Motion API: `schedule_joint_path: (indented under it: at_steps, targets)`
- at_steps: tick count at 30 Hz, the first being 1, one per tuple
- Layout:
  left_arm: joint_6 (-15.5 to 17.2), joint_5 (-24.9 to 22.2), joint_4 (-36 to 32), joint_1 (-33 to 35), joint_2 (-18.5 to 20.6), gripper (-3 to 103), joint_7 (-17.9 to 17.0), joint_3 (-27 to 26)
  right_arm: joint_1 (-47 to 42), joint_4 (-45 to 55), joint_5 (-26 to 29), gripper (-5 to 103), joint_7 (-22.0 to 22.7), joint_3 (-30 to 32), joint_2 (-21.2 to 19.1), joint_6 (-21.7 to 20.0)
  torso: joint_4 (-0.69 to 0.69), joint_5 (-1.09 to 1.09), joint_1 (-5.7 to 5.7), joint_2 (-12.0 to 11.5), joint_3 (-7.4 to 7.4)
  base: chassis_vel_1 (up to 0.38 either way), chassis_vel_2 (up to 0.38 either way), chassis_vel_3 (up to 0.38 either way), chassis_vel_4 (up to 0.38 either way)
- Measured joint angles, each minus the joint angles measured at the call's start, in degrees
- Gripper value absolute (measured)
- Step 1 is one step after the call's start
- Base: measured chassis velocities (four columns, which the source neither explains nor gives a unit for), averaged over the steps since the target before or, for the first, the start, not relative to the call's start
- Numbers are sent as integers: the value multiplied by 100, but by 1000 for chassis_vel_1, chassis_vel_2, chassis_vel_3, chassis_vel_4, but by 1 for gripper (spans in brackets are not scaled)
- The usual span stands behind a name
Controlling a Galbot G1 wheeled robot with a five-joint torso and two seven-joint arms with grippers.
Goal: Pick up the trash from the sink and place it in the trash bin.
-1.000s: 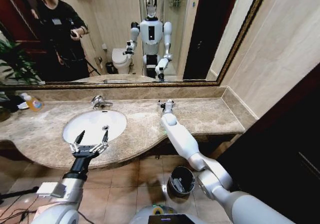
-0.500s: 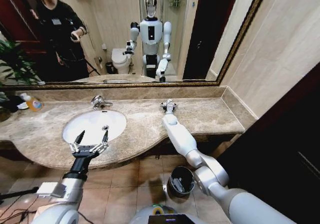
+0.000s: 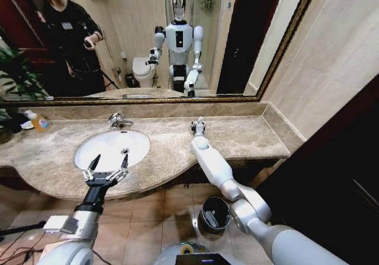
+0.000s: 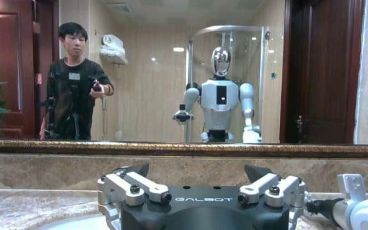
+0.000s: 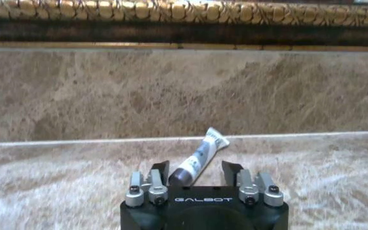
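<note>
The right tool (image 5: pixel 196 173) was out over the marble bench (image 3: pixel 249 131) near the back wall, its fingers spread on each side of a small white tube (image 5: pixel 199 157) lying there. The left tool (image 3: pixel 108 163) hung wide open over the front rim of the sink (image 3: pixel 83 144). The bin (image 3: pixel 214 213) stood on the floor below

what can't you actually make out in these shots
- Sink basin: the left gripper covers its near part in the head view.
- Trash bin: its inside is too dark in the head view.
</note>
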Motion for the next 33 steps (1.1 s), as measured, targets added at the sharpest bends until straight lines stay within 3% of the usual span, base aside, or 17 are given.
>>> schedule_joint_path:
  at_steps: [1, 9, 11, 13, 16, 18, 19, 25, 33]
  targets:
    - [0, 0, 0, 0, 0, 100, 0, 0, -13, 0, 2, 53, -4, -16, -1, -4, 0, 0, 0, 0, 0, 0, 0, 0, 0]
    - [0, 0, 0, 0, 0, 100, 0, 0, -27, 7, 27, 48, -23, -101, -2, -7, 0, 0, 0, 0, 0, 0, 0, 0, 0]
    - [0, 0, 0, 0, 0, 100, 0, 0, -20, 8, 48, 38, -27, -111, -1, -7, 0, 0, 0, 0, 0, 0, 0, 0, 0]
    - [0, 0, 0, 0, 0, 100, 0, 0, -14, 9, 52, 38, -29, -115, -1, -7, 0, 0, 0, 0, 0, 0, 0, 0, 0]
    - [0, 0, 0, 0, 0, 100, 0, 0, -13, 24, 64, 23, -34, -151, -26, -6, 0, 0, 0, 0, 0, 0, 0, 0, 0]
    - [0, 0, 0, 0, 0, 100, 0, 0, -20, 33, 65, 23, -34, -156, -35, -5, 0, 0, 0, 0, 0, 0, 0, 0, 0]
    - [0, 0, 0, 0, 0, 100, 0, 0, -38, 58, 66, 18, -34, -167, -50, -2, 0, 0, 0, 0, 0, 0, 0, 0, 0]
    - [0, 0, 0, 0, 0, 100, 0, 0, -175, 306, 72, 18, -6, -248, -148, -2, 0, 0, 0, 0, 0, 0, 0, 0, 0]
    - [0, 0, 0, 0, 0, 100, 0, 0, -777, 1861, 293, 18, 90, -648, -822, -95, 0, 0, 0, 0, 0, 0, 0, 0, 0]
